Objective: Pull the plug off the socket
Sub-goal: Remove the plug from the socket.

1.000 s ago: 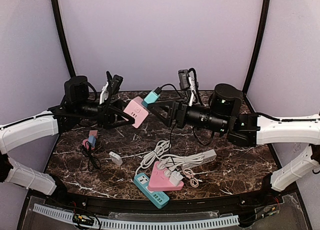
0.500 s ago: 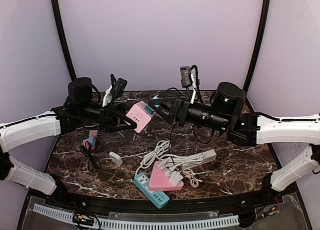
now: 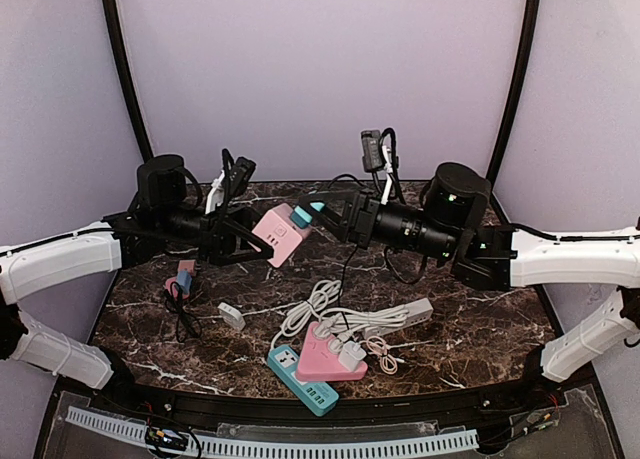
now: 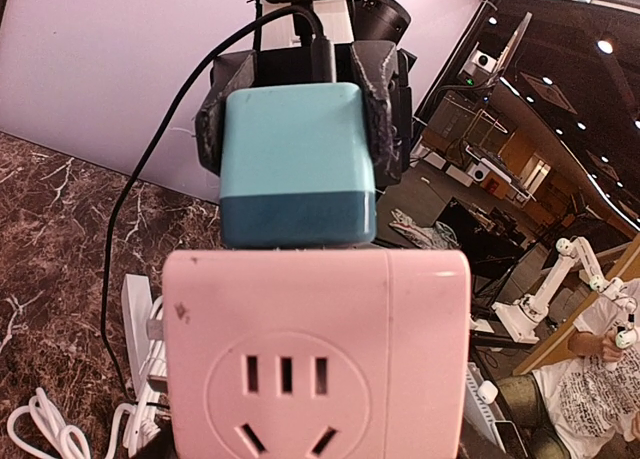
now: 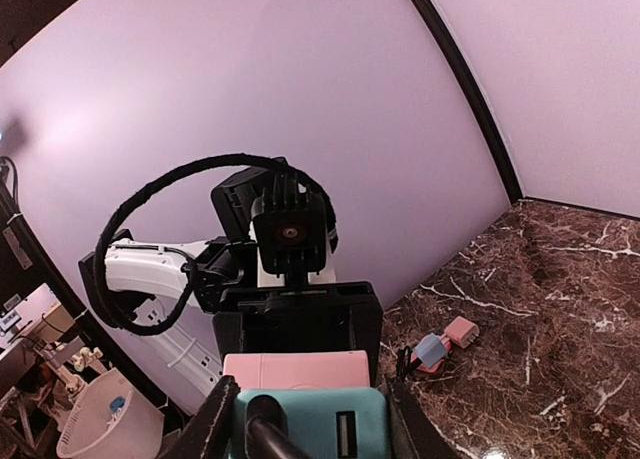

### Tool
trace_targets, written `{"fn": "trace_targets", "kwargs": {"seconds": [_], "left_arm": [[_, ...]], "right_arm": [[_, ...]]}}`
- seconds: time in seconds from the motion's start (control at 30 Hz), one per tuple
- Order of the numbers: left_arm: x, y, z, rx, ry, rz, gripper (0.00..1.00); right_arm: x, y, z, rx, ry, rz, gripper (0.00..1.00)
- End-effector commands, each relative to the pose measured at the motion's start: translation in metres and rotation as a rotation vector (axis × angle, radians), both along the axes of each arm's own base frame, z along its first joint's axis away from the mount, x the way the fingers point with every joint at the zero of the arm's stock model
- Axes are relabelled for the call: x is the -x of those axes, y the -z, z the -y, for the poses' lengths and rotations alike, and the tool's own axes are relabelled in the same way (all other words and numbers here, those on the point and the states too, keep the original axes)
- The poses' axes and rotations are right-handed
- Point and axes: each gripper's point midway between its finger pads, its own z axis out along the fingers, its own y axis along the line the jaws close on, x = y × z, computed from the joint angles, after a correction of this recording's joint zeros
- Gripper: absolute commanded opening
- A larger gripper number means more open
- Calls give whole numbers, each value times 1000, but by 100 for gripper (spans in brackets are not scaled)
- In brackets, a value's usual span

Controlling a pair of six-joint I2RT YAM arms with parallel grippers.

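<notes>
Since a second ago the right gripper has closed, the pink socket (image 3: 281, 233) staying above the surface (image 3: 480, 329). The left gripper (image 3: 264, 242) clamps the socket; the right gripper (image 4: 296, 139) clamps the teal plug (image 4: 297, 164), seated against the socket.

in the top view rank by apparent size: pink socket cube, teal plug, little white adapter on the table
1. pink socket cube
2. teal plug and white adapter: these look alike, and the plug is partly hidden, so unranked
</notes>
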Motion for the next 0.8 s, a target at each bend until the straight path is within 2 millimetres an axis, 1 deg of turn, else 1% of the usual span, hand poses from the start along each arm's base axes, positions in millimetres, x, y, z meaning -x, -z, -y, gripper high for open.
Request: {"fn": "trace_targets", "kwargs": {"seconds": [0.0, 0.17, 0.3, 0.4, 0.6, 0.77], "left_arm": [[9, -9, 0, 38, 44, 52, 1], [8, -8, 0, 36, 41, 53, 1], [8, -8, 0, 35, 42, 53, 1], [9, -8, 0, 34, 42, 55, 1], [7, -6, 0, 27, 38, 54, 1], [7, -6, 0, 27, 33, 58, 1]], "right_arm": [[-6, -2, 2, -27, 15, 0, 18], [-8, 0, 5, -26, 30, -2, 0], [-10, 2, 5, -22, 31, -9, 0], [-11, 0, 7, -36, 27, -22, 0], [-19, 1, 12, -40, 40, -85, 0], [-20, 5, 16, -78, 5, -143, 0]]}}
